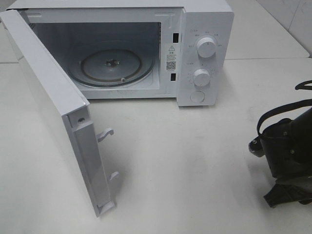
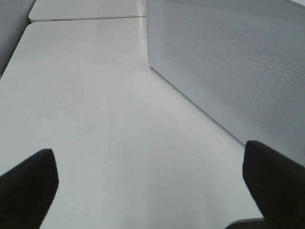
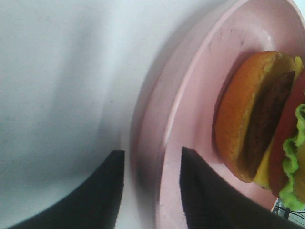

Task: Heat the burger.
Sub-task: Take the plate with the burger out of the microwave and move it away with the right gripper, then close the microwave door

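White table [image 1: 195, 161] carries the open microwave [image 1: 204, 48] and pink plate [image 3: 190, 119]

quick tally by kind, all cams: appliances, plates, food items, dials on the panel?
Microwave: 1, door open
Pink plate: 1
Burger: 1, on the plate
Dials: 2, upper dial and lower dial
Total: 5

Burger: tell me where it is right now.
Only the right wrist view shows the burger, sitting on the pink plate, whose rim lies between the right claw's fingers.
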Available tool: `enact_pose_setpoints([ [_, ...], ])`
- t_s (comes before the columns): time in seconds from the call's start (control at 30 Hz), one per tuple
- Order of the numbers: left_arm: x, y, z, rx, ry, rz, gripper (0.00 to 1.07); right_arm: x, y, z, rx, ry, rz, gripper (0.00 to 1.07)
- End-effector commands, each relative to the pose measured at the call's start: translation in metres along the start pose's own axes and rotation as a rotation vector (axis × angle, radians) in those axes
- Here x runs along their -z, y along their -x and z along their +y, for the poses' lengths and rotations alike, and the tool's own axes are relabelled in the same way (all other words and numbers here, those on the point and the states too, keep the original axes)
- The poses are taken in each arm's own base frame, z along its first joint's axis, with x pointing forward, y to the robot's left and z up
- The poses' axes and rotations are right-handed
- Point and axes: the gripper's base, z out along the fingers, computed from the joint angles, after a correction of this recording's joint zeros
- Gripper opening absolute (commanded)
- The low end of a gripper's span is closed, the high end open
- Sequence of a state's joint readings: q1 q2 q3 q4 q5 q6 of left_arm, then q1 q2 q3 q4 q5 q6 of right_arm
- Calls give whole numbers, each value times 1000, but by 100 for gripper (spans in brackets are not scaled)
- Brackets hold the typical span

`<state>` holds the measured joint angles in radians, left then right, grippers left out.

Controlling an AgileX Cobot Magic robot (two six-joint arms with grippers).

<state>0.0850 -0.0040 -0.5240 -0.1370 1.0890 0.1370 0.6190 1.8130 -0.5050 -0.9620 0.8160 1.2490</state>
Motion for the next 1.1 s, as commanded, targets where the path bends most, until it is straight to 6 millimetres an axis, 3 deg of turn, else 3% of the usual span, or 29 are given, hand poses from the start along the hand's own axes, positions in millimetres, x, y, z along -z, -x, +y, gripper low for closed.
enact_pose_setpoints([
  [0.03,0,0,0,7,-7,-16,98,7,-1,-7,13,4,-16,46],
  [0.27,0,0,0,7,-7,-16,98,19,-4,-15,38,69,-13,49],
  [0.5,0,0,0,7,-7,-16,98,36,-9,-30,35,131,-45,65],
  [0.7,0,0,0,7,-7,-16,98,47,-14,-42,29,161,-54,70],
  [1.1,0,0,0,7,-7,-16,98,103,-8,-74,54,392,-207,72],
])
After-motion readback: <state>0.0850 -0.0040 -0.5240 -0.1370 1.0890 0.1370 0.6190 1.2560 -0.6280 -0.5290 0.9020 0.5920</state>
